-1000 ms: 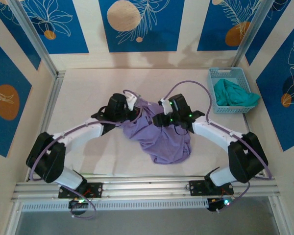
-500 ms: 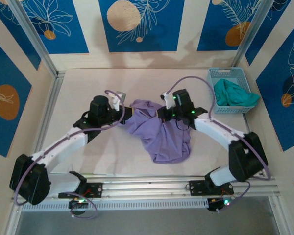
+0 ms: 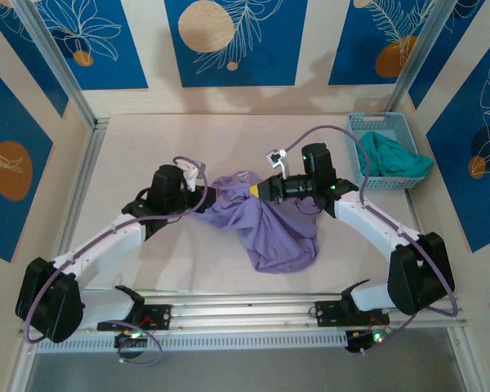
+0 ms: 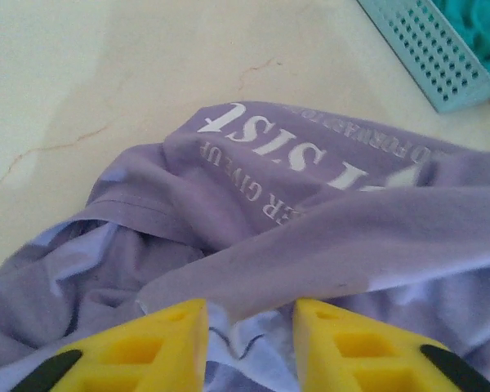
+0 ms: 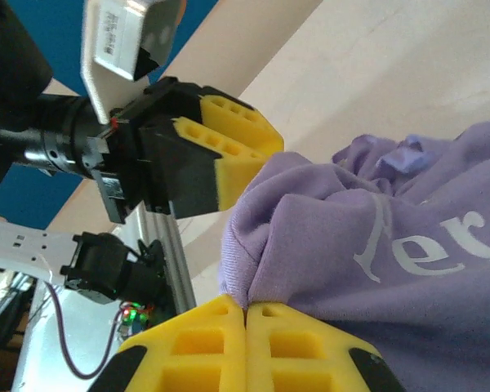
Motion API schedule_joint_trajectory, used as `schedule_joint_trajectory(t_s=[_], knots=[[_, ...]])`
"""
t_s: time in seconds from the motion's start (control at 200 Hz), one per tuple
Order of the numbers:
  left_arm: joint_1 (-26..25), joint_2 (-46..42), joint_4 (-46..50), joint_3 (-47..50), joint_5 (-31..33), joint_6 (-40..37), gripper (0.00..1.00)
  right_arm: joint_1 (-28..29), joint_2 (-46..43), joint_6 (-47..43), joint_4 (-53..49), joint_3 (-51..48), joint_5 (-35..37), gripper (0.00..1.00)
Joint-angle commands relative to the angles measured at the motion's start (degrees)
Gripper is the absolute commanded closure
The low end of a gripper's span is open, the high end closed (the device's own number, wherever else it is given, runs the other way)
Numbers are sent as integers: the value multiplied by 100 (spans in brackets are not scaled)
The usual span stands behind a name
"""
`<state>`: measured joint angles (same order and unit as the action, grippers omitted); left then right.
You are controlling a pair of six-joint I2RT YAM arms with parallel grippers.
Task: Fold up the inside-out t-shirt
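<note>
- The right gripper [image 5: 245, 309] is closed tight, pinching a fold at the upper edge of the t-shirt [image 3: 273, 233].
- The left gripper [image 4: 249, 314] is at the t-shirt's left edge, with its fingers apart and loose cloth lying between them.
- The t-shirt lies crumpled on the table [image 3: 139, 139].
- A basket [image 3: 367, 122] holding a teal cloth [image 3: 392, 155] stands well to the right of the t-shirt.
</note>
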<state>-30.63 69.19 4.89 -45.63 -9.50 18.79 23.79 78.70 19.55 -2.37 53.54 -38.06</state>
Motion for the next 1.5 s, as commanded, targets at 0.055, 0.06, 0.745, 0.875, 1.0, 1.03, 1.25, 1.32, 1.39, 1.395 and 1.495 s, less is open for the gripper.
schedule_joint_trajectory(t_s=[0.055,0.06,0.745,0.875,1.0,1.03,1.25,1.32,1.39,1.395,1.495], knots=[[-512,-564,-143,171,388,-789,55,-128,175,207,68,68,-535,100],[-522,-573,-144,170,388,-802,55,-124,178,203,60,73,-535,100],[-1060,372,-133,-657,155,-1354,100,-356,18,-64,-471,96,-199,100],[-797,-296,-715,-292,-645,-723,100,-448,-244,-209,-853,97,573,97],[-432,-757,-1551,96,-1653,14,100,-288,-336,-199,-1065,107,1479,90],[-395,-811,-1644,123,-1811,96,100,-208,-337,-202,-1192,144,1846,89],[-337,-967,-1480,81,-1963,113,100,357,-1028,-981,-1255,-85,3140,75],[-333,-954,-1404,71,-1950,87,100,601,-1471,-1358,-924,-398,3224,68],[-333,-942,-1369,63,-1967,88,100,827,-1759,-1634,-680,-615,3140,62],[-335,-938,-1368,63,-1963,85,100,841,-1773,-1654,-674,-629,3126,62],[-336,-931,-1359,54,-1987,101,100,1132,-1841,-1933,-456,-710,2892,57]])
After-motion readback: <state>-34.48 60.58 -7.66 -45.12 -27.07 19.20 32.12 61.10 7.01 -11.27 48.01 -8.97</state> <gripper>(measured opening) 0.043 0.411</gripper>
